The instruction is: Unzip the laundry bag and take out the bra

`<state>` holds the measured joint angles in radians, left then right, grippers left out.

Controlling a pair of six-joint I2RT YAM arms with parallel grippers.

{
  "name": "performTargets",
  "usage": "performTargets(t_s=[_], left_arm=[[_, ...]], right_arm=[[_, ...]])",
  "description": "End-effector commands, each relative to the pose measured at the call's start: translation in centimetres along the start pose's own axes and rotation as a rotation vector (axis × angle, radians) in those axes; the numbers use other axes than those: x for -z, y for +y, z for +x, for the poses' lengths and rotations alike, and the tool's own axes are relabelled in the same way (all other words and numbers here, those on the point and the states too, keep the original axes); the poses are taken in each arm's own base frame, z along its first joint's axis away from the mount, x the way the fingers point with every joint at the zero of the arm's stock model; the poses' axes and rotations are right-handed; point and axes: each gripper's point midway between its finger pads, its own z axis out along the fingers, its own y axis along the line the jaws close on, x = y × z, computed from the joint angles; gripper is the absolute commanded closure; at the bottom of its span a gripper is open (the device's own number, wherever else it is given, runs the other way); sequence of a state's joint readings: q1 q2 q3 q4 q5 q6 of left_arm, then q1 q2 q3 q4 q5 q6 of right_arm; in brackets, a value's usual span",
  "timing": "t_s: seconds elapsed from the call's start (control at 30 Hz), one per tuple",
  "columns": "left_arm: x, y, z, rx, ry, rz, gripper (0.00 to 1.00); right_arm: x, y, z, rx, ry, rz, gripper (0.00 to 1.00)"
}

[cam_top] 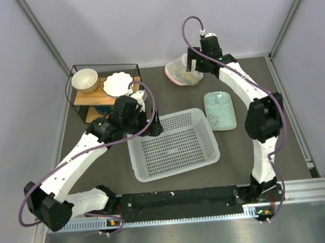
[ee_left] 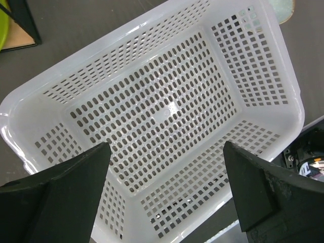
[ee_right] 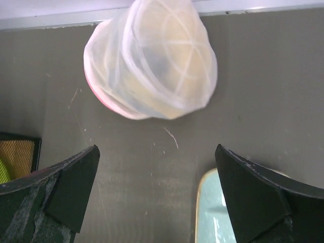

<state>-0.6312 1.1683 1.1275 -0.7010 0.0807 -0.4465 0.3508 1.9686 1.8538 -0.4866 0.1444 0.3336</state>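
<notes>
The laundry bag [ee_right: 152, 61] sits zipped at the far edge of the tabletop [ee_right: 263, 91], close against the back wall, with the bra [ee_right: 185, 55] showing only as a yellow tint through the mesh. Its pink zip rim [ee_right: 109, 104] peeks out low on one side; the pull itself cannot be made out. The bag looks light and nothing pins it, so a one-sided tug at the zip would likely drag or roll the whole pod, and a careless pinch could catch mesh and cup together. The right tool [ee_right: 157, 148] hovers just short of the bag, fingers wide apart and empty, arm stretched far forward past the mint tray [ee_right: 212, 212]. The left tool [ee_left: 166, 147], also spread and empty, hangs over the perforated basket [ee_left: 104, 53], well apart.
</notes>
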Motion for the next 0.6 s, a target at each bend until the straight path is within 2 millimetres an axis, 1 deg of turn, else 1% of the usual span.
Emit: performTargets(t_s=[0.0, 0.03, 0.07, 0.1, 0.13, 0.2, 0.27, 0.3, 0.33, 0.4, 0.43, 0.47, 0.5, 0.53, 0.57], left_arm=[[0.2, -1.8, -1.5, 0.016, -0.055, 0.079, 0.01], [-0.1, -2.6, -1.2, 0.025, -0.046, 0.126, 0.01], [-0.3, -2.9, -0.8, 0.034, -0.032, 0.145, 0.01], [-0.6, -3.1, -0.6, 0.043, -0.022, 0.154, 0.01], [-0.8, -3.3, -0.3, 0.053, -0.011, 0.158, 0.01], [-1.0, -3.2, -0.1, 0.05, -0.006, 0.15, 0.01], [-1.3, -2.6, -0.2, 0.037, -0.015, 0.123, 0.01], [-1.4, -2.6, -0.2, 0.031, -0.013, 0.124, 0.01], [-1.3, -2.8, -0.4, 0.024, -0.016, 0.128, 0.01], [-1.5, -2.9, -0.5, 0.019, -0.009, 0.135, 0.01], [-1.5, -3.1, -0.7, 0.017, -0.015, 0.138, 0.01], [-1.5, -3.1, -1.0, 0.015, -0.022, 0.138, 0.01], [-1.5, -3.2, -1.1, 0.001, -0.026, 0.141, 0.01], [-1.4, -3.2, -1.4, -0.006, -0.035, 0.14, 0.01], [-1.3, -3.2, -1.6, -0.014, -0.046, 0.144, 0.01]], right_arm=[[-3.6, 3.2, -1.5, 0.062, -0.026, -0.114, 0.01], [-3.9, 3.8, -2.9, 0.066, -0.063, -0.129, 0.01], [-4.6, 3.9, -2.9, 0.079, -0.069, -0.123, 0.01], [-6.6, 3.7, -1.7, 0.086, -0.045, -0.11, 0.01], [-6.9, 3.9, -2.6, 0.086, -0.072, -0.107, 0.01], [-9.0, 3.8, -2.0, 0.099, -0.067, -0.095, 0.01], [-10.1, 3.3, -2.0, 0.103, -0.081, -0.065, 0.02], [-10.3, 3.5, -2.5, 0.101, -0.097, -0.061, 0.04], [-11.2, 3.3, -1.8, 0.104, -0.087, -0.054, 0.07], [-11.5, 3.5, -2.1, 0.107, -0.099, -0.06, 0.29], [-11.6, 3.5, -2.1, 0.11, -0.101, -0.065, 0.36], [-11.4, 3.5, -2.2, 0.11, -0.104, -0.068, 0.59], [-11.4, 3.5, -1.9, 0.11, -0.098, -0.066, 0.71], [-10.7, 3.6, -2.5, 0.107, -0.109, -0.071, 0.83], [-10.4, 3.7, -2.6, 0.109, -0.108, -0.074, 1.0]])
